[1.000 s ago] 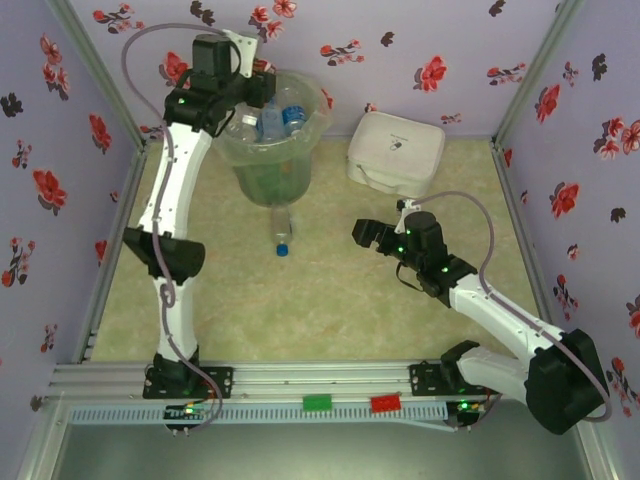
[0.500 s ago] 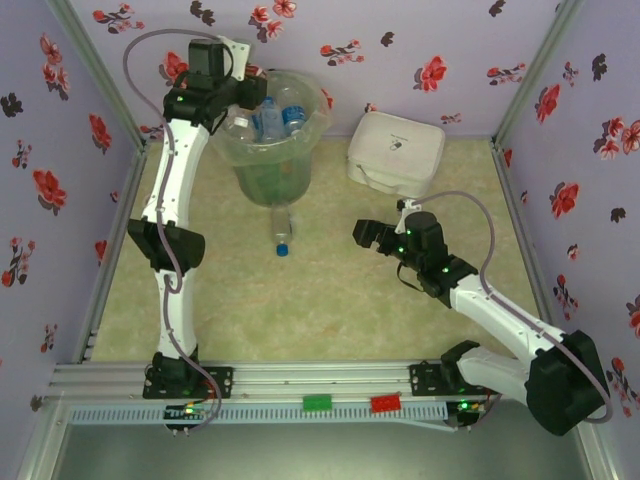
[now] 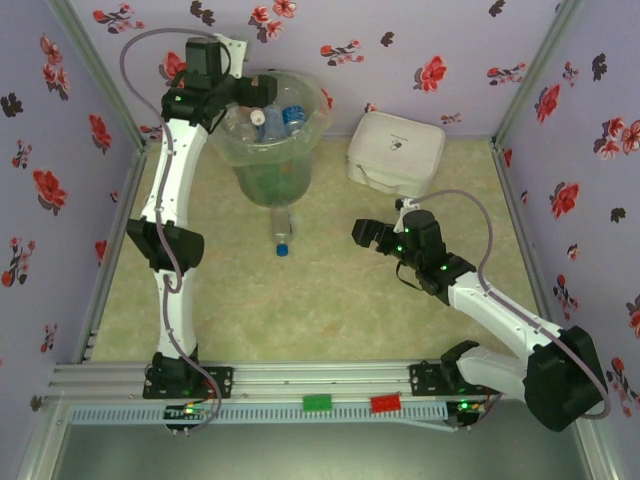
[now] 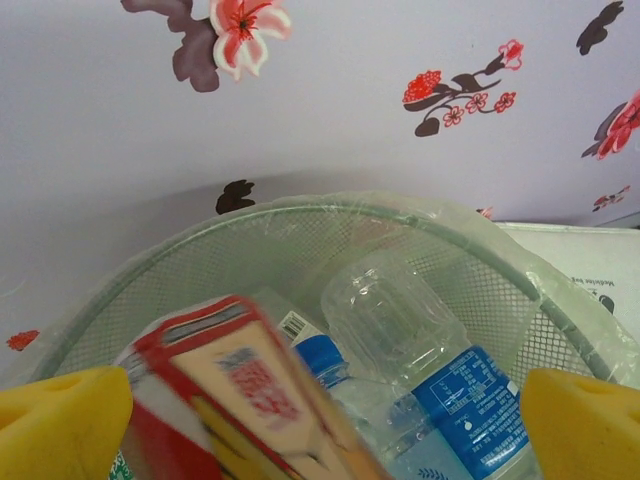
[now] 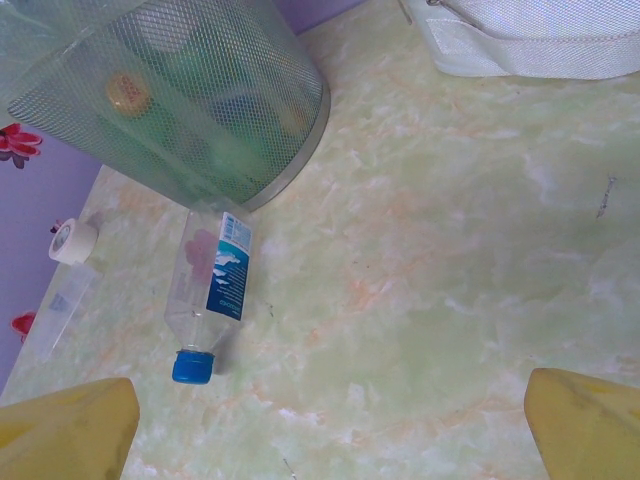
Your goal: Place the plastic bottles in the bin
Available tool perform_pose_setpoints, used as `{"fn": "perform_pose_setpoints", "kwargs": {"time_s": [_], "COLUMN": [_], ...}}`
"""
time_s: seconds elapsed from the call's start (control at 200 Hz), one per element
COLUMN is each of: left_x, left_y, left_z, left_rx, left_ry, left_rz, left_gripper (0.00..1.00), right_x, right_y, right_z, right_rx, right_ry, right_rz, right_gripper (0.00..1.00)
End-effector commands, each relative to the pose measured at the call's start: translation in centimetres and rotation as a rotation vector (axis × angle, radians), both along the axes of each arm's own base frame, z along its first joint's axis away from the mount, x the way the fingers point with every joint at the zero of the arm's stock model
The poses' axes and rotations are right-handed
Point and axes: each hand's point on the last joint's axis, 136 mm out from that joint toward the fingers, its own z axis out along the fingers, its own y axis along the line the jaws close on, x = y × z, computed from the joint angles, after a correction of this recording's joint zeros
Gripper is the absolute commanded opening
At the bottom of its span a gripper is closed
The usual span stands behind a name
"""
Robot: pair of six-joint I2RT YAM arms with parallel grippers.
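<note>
The bin [image 3: 272, 150], a translucent grey-green bucket, stands at the back left, and several clear bottles with blue labels [image 3: 288, 116] lie in it. My left gripper [image 3: 252, 92] hangs open over its left rim. In the left wrist view the yellow fingers [image 4: 60, 425] stand wide apart above the bin [image 4: 480, 270], and a blurred red-and-cream labelled item [image 4: 235, 400] is falling from between them, over a blue-labelled bottle [image 4: 440, 370]. One clear bottle with a blue cap [image 3: 282, 232] lies on the table against the bin's foot [image 5: 212, 285]. My right gripper [image 3: 365, 235] is open to the bottle's right, empty [image 5: 325, 435].
A white rounded lidded box [image 3: 397, 150] sits right of the bin [image 5: 530, 40]. A small white roll [image 5: 73, 241] and a clear scrap [image 5: 60, 305] lie by the left wall. Flowered walls close in the table on three sides.
The left gripper shifted a little left over the bin's rim, and a white-capped bottle now drops into the bin beneath it. The right arm has not moved.
</note>
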Motion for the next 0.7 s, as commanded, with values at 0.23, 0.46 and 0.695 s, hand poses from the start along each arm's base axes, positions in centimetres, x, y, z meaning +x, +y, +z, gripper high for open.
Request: {"fn": "perform_pose_setpoints", "kwargs": {"time_s": [0.23,0.46,0.695], "left_x": [-1.1,0.3,-1.8], "left_y": [0.5,0.1,0.7], "left_z": [1.2,-1.8,1.4], "left_rx": [-0.061,-0.106,-0.149], "left_ry": [0.004,0.072,0.046], "left_rz": [0.011,0.028,0.042], "left_gripper": [0.76,0.76,0.91], "right_x": [0.7,0.7,0.8], "right_y": [0.2,0.2,0.0], "right_z": [1.2,1.0,1.1], "right_rx": [0.009,0.002,-0.014], "right_ry": [-0.03,-0.028,-0.036], "right_rz": [0.001,0.001,-0.004], "right_gripper": [1.0,1.0,1.0]}}
